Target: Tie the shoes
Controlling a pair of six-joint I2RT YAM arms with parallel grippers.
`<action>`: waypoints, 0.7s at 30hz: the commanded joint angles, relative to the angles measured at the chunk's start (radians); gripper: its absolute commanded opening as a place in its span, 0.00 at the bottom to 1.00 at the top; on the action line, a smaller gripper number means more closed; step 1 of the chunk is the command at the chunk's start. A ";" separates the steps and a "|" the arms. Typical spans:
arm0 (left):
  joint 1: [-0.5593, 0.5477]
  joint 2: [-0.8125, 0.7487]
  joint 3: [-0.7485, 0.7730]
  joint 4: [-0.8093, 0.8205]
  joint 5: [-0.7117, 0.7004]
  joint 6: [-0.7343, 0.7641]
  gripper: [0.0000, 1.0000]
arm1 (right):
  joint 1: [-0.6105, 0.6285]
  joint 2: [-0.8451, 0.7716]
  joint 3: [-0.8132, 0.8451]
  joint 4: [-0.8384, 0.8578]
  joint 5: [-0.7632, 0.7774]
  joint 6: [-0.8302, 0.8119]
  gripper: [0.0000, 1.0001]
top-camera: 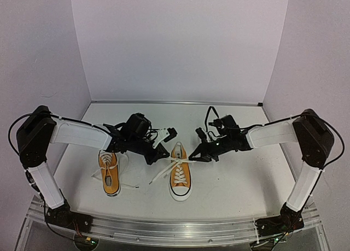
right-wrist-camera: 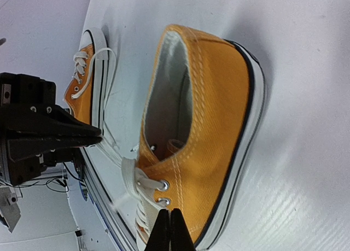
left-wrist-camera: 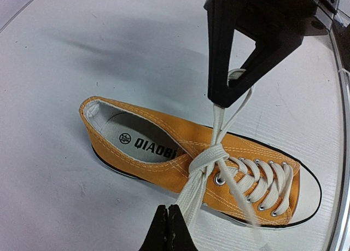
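Two orange-yellow sneakers lie on the white table. The left shoe (top-camera: 109, 174) has loose laces. The middle shoe (top-camera: 180, 177) lies between my grippers; it fills the left wrist view (left-wrist-camera: 164, 152) and the right wrist view (right-wrist-camera: 213, 125). Its white laces are tied in a bow above the top eyelets. My left gripper (top-camera: 162, 152) (left-wrist-camera: 169, 221) is shut, and one loop of the bow runs taut from the knot to its tips. My right gripper (top-camera: 192, 154) (right-wrist-camera: 170, 223) is shut on the other loop, pulled the opposite way; it also shows in the left wrist view (left-wrist-camera: 227, 92).
The left shoe shows at the upper left of the right wrist view (right-wrist-camera: 87, 76), close beside the left arm. A metal rail (top-camera: 175, 229) runs along the table's near edge. White walls close in the back and both sides.
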 commanded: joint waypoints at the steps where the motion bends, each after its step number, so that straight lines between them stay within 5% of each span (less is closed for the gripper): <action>1: 0.006 -0.020 -0.033 0.059 -0.025 -0.031 0.00 | 0.005 -0.088 -0.097 0.149 0.131 0.120 0.00; 21: 0.048 0.026 -0.005 0.028 -0.143 -0.084 0.00 | 0.004 -0.118 -0.208 0.213 0.189 0.161 0.00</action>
